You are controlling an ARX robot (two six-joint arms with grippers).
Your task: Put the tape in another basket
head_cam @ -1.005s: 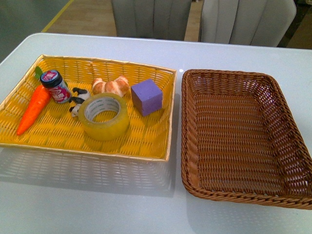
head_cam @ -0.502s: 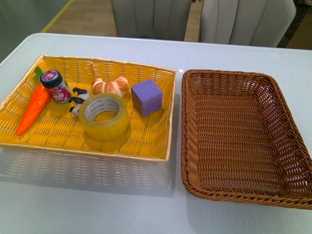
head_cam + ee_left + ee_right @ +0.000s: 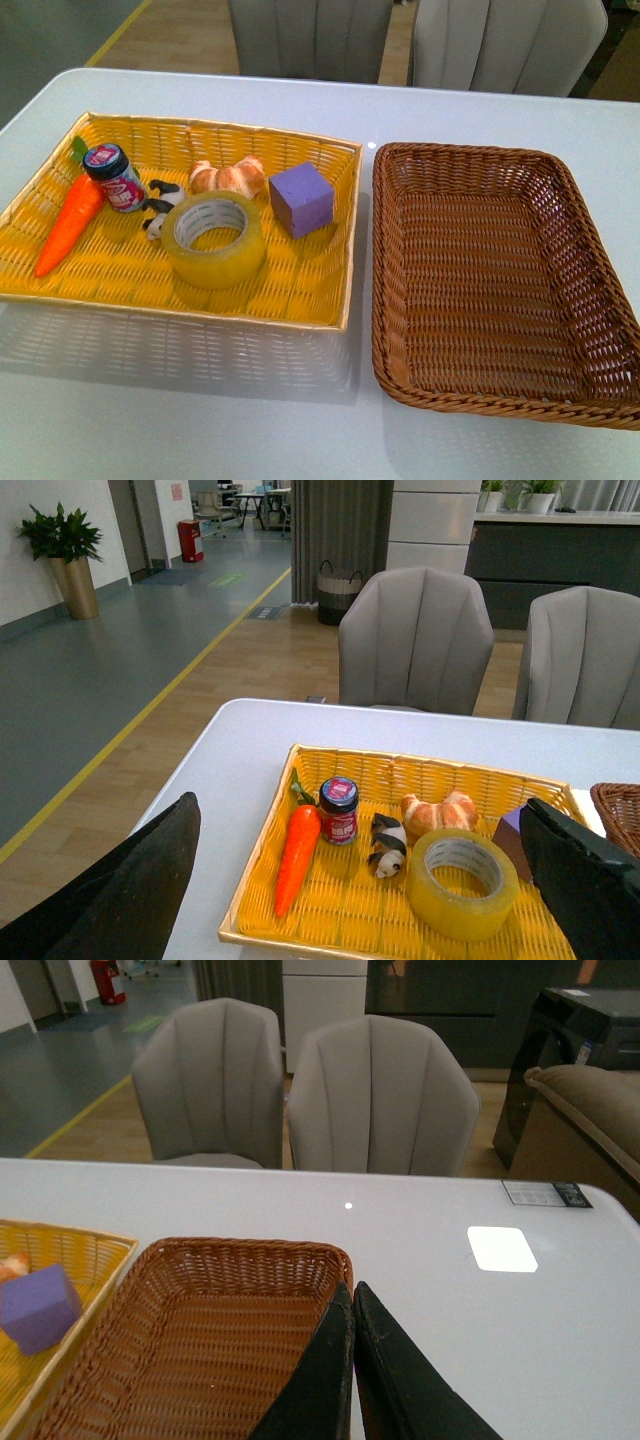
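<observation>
The tape point(image 3: 213, 239), a wide translucent yellow roll with a whitish core, lies flat in the yellow woven tray point(image 3: 300, 300) beside a purple cube point(image 3: 300, 198). The left wrist view also shows the tape point(image 3: 462, 882). To the tray's right stands the dark brown wicker basket point(image 3: 500, 395), with nothing in it. Neither arm appears in the front view. My left gripper point(image 3: 370, 880) is open, raised above and short of the tray, its fingers wide apart. My right gripper point(image 3: 352, 1295) is shut on nothing, held up short of the basket's point(image 3: 180, 1360) near edge.
In the tray also lie a toy carrot point(image 3: 68, 224), a small jar point(image 3: 115, 177), a panda figure point(image 3: 157, 206) and a croissant point(image 3: 228, 177). The white table point(image 3: 200, 420) stretches around both containers. Two grey chairs point(image 3: 400, 40) stand behind it.
</observation>
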